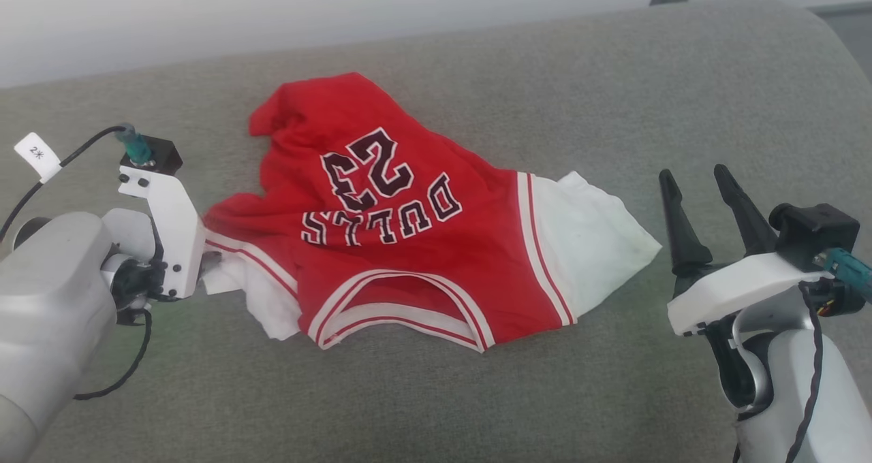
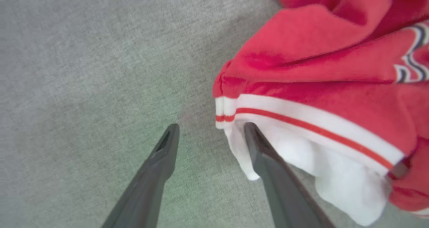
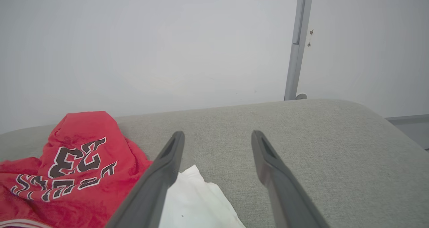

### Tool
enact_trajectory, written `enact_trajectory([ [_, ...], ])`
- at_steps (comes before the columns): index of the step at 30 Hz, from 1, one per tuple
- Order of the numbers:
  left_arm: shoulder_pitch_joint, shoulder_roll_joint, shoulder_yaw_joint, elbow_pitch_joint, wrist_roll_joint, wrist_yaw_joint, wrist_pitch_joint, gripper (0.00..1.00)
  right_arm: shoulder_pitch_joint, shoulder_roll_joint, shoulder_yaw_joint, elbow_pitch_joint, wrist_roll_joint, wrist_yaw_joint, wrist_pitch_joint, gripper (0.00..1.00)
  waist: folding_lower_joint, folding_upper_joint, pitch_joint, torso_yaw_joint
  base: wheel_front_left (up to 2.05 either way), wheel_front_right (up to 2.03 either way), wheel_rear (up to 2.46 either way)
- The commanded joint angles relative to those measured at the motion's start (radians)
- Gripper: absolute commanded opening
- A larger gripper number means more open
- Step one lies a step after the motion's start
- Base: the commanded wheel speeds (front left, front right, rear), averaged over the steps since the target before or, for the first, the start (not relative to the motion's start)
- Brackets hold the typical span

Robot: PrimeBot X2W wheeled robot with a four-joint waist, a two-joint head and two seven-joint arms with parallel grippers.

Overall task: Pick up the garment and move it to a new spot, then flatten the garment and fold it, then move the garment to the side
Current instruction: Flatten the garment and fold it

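The garment (image 1: 409, 245) lies crumpled on the grey cushion (image 1: 613, 95). It is red with white sleeves and striped trim, and its "BULLS 23" lettering reads upside down in the head view. My left gripper (image 2: 211, 126) is open at the garment's left sleeve (image 2: 335, 174). One finger (image 2: 268, 161) rests against the white sleeve edge, and a little of the sleeve and trim shows between the fingers, beside bare cushion. In the head view its white wrist mount (image 1: 170, 225) hides the fingers. My right gripper (image 1: 693, 171) stands open to the right of the other white sleeve (image 1: 593, 238), apart from it, holding nothing.
The grey cushion (image 3: 301, 147) curves away at its far edge and right end. A pale wall (image 3: 150, 47) rises behind it, with a grey post (image 3: 296, 43) at the back right. A tagged cable (image 1: 41, 156) runs off my left wrist.
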Motion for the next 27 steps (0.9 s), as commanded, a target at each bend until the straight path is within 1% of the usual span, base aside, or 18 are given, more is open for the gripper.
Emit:
enact_trajectory([
  [1, -0.011, -0.002, -0.001, 0.001, -0.004, -0.001, 0.008, 1.0, 0.009, -0.001, 0.001, -0.001, -0.004, 0.0, -0.002, 1.0, -0.0001, 0.0, -0.008, 0.008, 0.0, 0.0, 0.0],
  [4, -0.003, -0.01, -0.002, -0.006, -0.016, 0.015, 0.057, 1.0, 0.015, 0.001, -0.001, -0.005, -0.008, 0.0, 0.005, 1.0, -0.0001, 0.0, -0.019, 0.018, 0.0, 0.0, 0.0],
  [9, 0.018, -0.02, 0.006, -0.026, -0.036, 0.018, 0.067, 1.0, 0.013, -0.001, -0.001, -0.013, -0.008, 0.0, 0.011, 1.0, -0.0001, 0.0, -0.018, 0.02, 0.0, 0.0, 0.0],
  [15, 0.055, -0.033, 0.017, -0.018, -0.08, 0.045, 0.111, 1.0, 0.008, -0.006, 0.001, -0.02, -0.004, 0.0, 0.015, 1.0, -0.0001, 0.0, -0.002, 0.007, 0.0, 0.0, 0.0],
  [18, 0.071, -0.034, 0.018, -0.01, -0.083, 0.052, 0.124, 1.0, 0.008, -0.005, -0.004, -0.023, -0.005, 0.0, 0.015, 1.0, -0.0001, 0.0, 0.006, 0.001, 0.0, 0.0, 0.0],
  [19, 0.077, -0.038, 0.023, -0.008, -0.094, 0.052, 0.13, 0.25, 0.008, -0.004, -0.005, -0.024, -0.005, 0.0, 0.015, 1.0, -0.0001, 0.0, 0.008, 0.0, 0.0, 0.0, 0.0],
  [20, 0.083, -0.04, 0.027, -0.007, -0.102, 0.049, 0.136, 0.0, 0.008, -0.003, -0.005, -0.024, -0.004, 0.0, 0.015, 1.0, -0.0001, 0.0, 0.011, -0.002, 0.0, 0.0, 0.0],
  [25, 0.094, -0.038, 0.019, -0.009, -0.112, 0.053, 0.178, 0.0, 0.012, -0.002, -0.012, -0.024, -0.007, 0.0, 0.012, 1.0, -0.0001, 0.0, 0.013, -0.001, 0.0, 0.0, 0.0],
  [27, 0.087, -0.025, 0.018, -0.019, -0.115, 0.05, 0.194, 0.0, 0.016, -0.004, -0.019, -0.022, -0.01, 0.0, 0.013, 1.0, -0.0001, 0.0, 0.01, 0.004, 0.0, 0.0, 0.0],
])
